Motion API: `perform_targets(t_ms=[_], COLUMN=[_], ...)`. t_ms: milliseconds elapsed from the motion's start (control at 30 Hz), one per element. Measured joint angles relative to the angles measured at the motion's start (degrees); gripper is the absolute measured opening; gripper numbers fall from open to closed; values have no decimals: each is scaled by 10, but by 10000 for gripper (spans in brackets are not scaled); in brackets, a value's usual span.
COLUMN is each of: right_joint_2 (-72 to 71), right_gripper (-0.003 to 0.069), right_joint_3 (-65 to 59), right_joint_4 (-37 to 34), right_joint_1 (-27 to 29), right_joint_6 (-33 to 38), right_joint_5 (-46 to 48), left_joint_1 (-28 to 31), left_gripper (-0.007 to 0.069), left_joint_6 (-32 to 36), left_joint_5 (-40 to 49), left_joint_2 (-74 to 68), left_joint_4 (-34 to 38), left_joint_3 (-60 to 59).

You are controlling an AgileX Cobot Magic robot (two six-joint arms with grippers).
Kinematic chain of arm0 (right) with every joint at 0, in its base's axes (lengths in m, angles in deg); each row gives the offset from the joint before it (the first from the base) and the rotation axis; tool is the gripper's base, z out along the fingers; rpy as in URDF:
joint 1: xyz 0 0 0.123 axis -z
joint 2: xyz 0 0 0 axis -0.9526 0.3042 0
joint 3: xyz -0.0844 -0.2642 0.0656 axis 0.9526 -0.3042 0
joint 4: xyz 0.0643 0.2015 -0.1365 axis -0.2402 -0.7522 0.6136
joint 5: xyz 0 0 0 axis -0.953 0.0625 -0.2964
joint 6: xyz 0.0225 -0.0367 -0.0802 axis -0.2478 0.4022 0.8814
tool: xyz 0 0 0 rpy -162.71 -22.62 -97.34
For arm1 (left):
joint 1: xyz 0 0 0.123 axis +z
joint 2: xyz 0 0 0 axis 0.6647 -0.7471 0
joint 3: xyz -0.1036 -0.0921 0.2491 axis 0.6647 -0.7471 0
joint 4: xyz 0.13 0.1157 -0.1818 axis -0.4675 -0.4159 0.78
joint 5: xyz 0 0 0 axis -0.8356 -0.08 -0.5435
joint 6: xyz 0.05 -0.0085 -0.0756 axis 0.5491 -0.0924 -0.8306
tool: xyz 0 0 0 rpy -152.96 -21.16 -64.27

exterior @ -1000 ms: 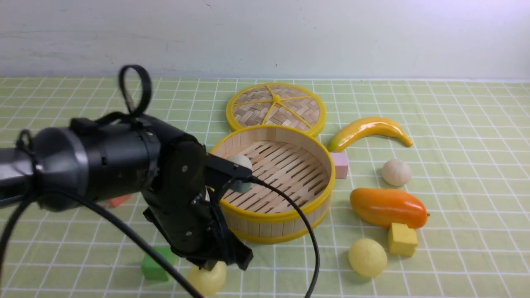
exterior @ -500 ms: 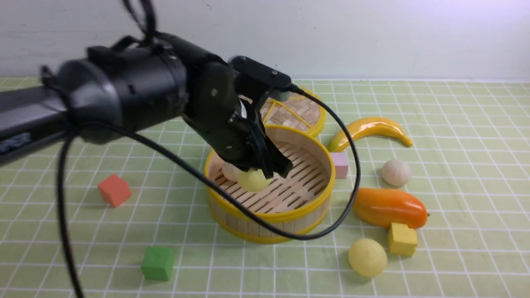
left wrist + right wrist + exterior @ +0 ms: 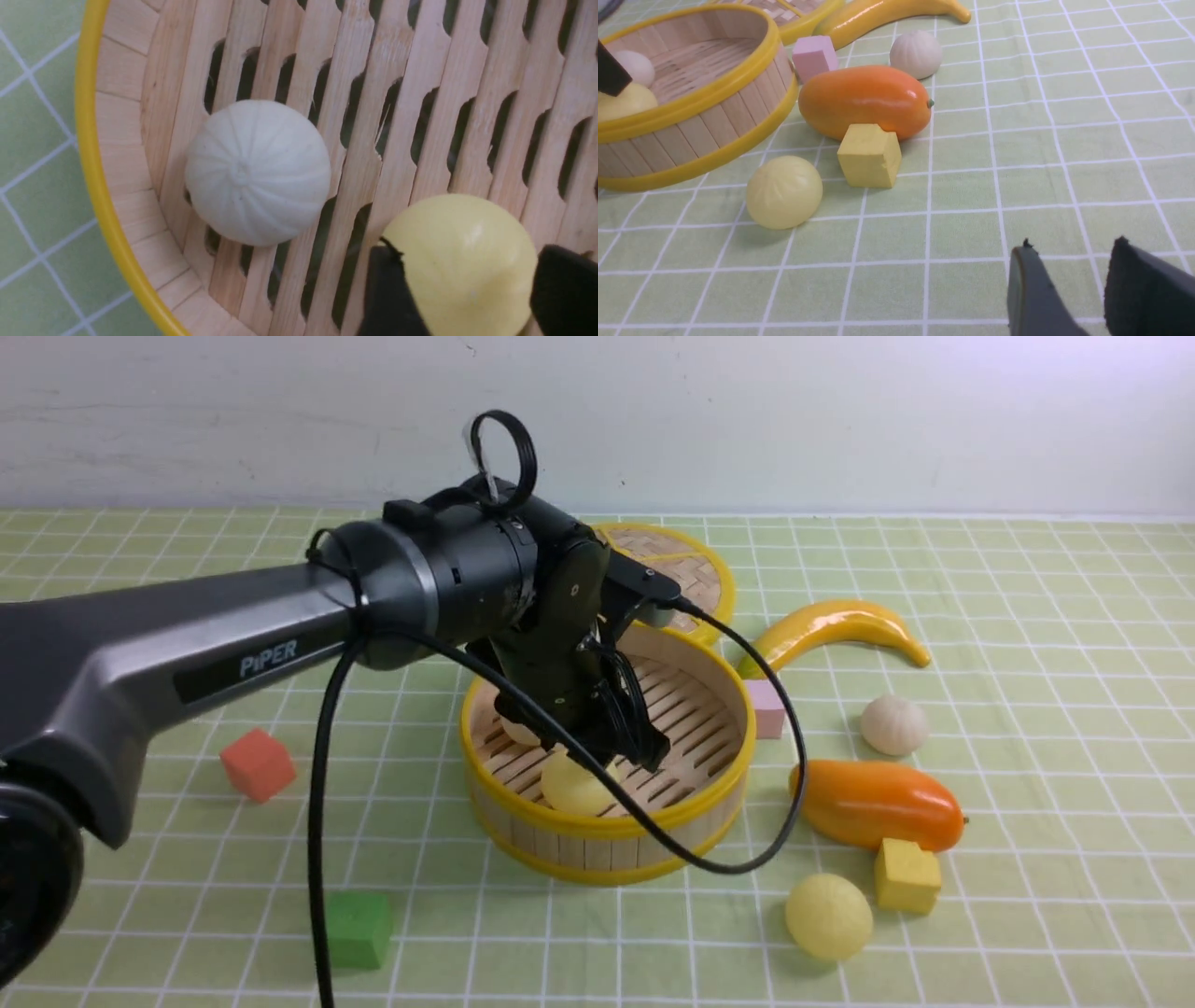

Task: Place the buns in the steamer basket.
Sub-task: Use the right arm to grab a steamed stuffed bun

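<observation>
The steamer basket [image 3: 607, 826] stands mid-table, with its slatted floor filling the left wrist view [image 3: 93, 140]. An off-white pleated bun [image 3: 518, 733] [image 3: 257, 172] lies inside against the wall. Beside it a pale yellow bun [image 3: 574, 786] [image 3: 460, 261] rests on the slats. My left gripper [image 3: 616, 756] [image 3: 472, 249] is down in the basket, open, one finger on each side of that yellow bun. Right of the basket lie another off-white bun [image 3: 893, 725] [image 3: 916, 54] and another yellow bun [image 3: 828, 916] [image 3: 784, 192]. My right gripper [image 3: 1073, 242] hovers open and empty over the cloth, near-right of them.
The woven lid [image 3: 691, 569] lies behind the basket. A banana [image 3: 831, 630], pink cube [image 3: 767, 707], orange mango [image 3: 878, 803] and yellow cube [image 3: 906, 875] crowd the basket's right side. A red cube [image 3: 258, 764] and green cube [image 3: 358, 929] sit left.
My left arm carried the yellow bun from the near-left cloth up over the rim and lowered it onto the basket floor, where the jaws parted. Everything else stayed put.
</observation>
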Motion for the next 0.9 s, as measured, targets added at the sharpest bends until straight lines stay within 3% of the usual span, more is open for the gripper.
perform_targets(t_ms=[100,200,233,267,333,400,500,767,900], right_joint_2=[0,0,0,0,0,0,0,0,0], right_gripper=[239,239,239,239,239,239,239,239,239], right_joint_3=[0,0,0,0,0,0,0,-1,-6], right_joint_4=[0,0,0,0,0,0,0,-6,-89], right_joint_1=[0,0,0,0,0,0,0,0,0], right_joint_6=[0,0,0,0,0,0,0,-11,-70], right_joint_5=[0,0,0,0,0,0,0,-14,-51], left_joint_1=[0,0,0,0,0,0,-1,-1,-1], left_gripper=[514,505,437,426,287,91,-13,-13,-13], left_joint_6=[-15,-19,-17,-17,-12,-2,6,8,9], left_joint_5=[22,35,24,24,-21,-67,-119,-262,-283], left_joint_2=[42,86,145,145,231,312,408,612,680], left_joint_4=[15,38,65,68,100,122,138,210,242], left_joint_3=[0,-4,-23,-26,-80,-147,-249,-516,-599])
